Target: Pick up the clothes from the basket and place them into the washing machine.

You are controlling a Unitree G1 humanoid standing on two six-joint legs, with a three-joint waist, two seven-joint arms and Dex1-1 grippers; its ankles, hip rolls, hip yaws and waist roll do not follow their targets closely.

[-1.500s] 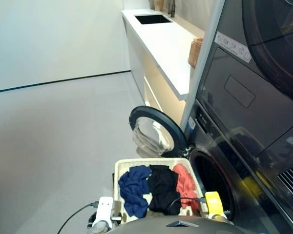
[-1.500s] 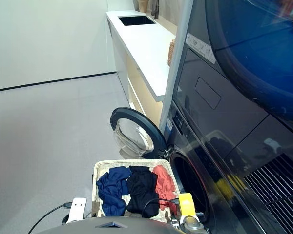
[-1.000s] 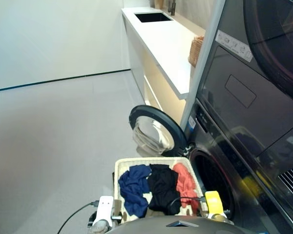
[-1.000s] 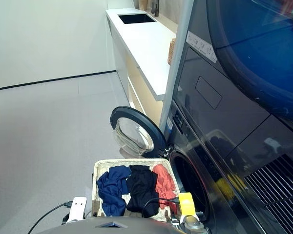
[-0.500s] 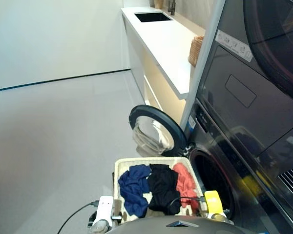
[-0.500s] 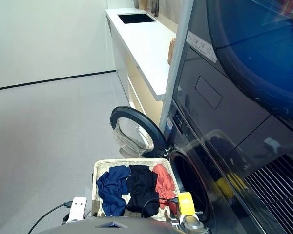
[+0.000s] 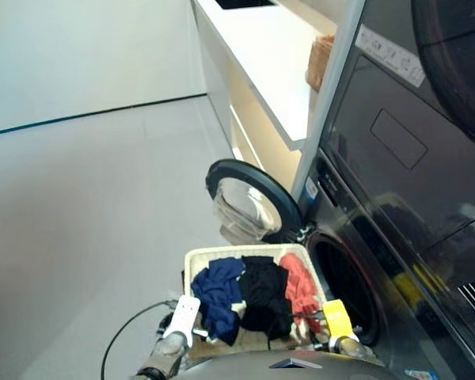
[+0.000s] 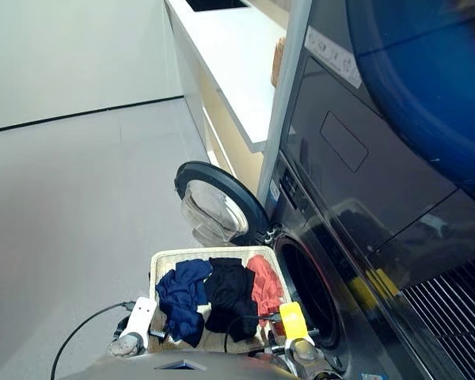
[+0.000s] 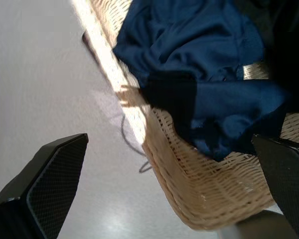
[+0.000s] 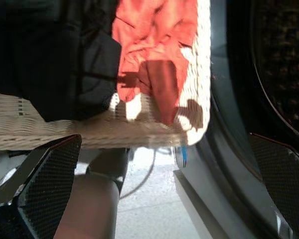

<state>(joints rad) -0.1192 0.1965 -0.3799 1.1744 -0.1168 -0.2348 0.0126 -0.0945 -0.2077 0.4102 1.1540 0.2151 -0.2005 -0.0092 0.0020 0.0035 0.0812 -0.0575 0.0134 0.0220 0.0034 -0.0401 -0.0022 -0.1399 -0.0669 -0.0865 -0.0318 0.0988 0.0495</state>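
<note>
The cream wicker basket [image 7: 245, 252] sits raised above the floor before the washing machine [image 7: 344, 289], whose round door [image 7: 249, 202] is swung open beyond the basket. The clothes lie side by side in it: navy [image 7: 218, 297], black [image 7: 263, 297] and coral-red [image 7: 299, 286]. My left gripper [image 9: 168, 139] is open over the basket's near left corner and the navy garment [image 9: 199, 59]. My right gripper [image 10: 164, 137] is open over the near right corner, by the coral-red garment [image 10: 154, 45] and the drum mouth [image 10: 284, 59]. Neither holds anything.
A dark appliance [image 7: 412, 134] is stacked above the washer. A white counter [image 7: 261, 55] with a small brown basket [image 7: 318, 62] runs along the right wall. A black cable [image 7: 123, 336] loops from my left gripper over the grey floor at the left.
The whole view has tilted down a little. Both arms show slightly further forward, toward the basket's near edge. The clothes lie as before.
</note>
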